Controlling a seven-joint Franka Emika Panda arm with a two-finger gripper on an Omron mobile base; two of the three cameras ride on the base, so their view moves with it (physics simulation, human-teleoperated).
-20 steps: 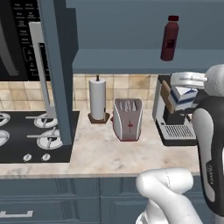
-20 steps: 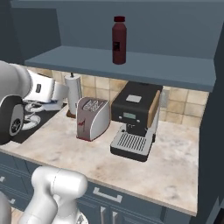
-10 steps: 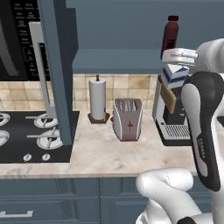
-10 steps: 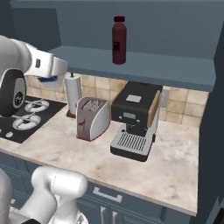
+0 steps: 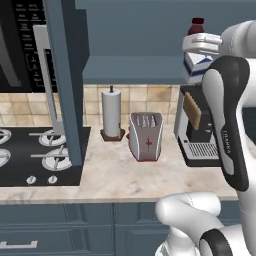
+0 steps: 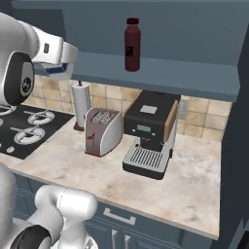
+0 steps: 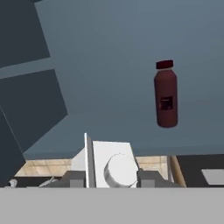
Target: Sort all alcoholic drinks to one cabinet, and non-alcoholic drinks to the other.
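Now we have raised our arm from coffee-machine height up beside the slim dark maroon bottle with a red cap (image 6: 132,44), which stands upright on the open cabinet shelf (image 6: 160,76). Our gripper (image 6: 61,72), left of the bottle, is closed on a white-and-blue carton.

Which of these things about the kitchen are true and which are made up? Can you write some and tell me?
1. The dark red bottle stands upright on the open cabinet shelf. True.
2. The gripper is holding the bottle. False: it is shut on a white-and-blue carton, off to the side of the bottle.
3. The toaster sits between the paper towel roll and the coffee machine. True.
4. The bottle has a green cap. False: the cap is red.
5. The toaster lies tipped on its side. False: it stands upright on the counter.
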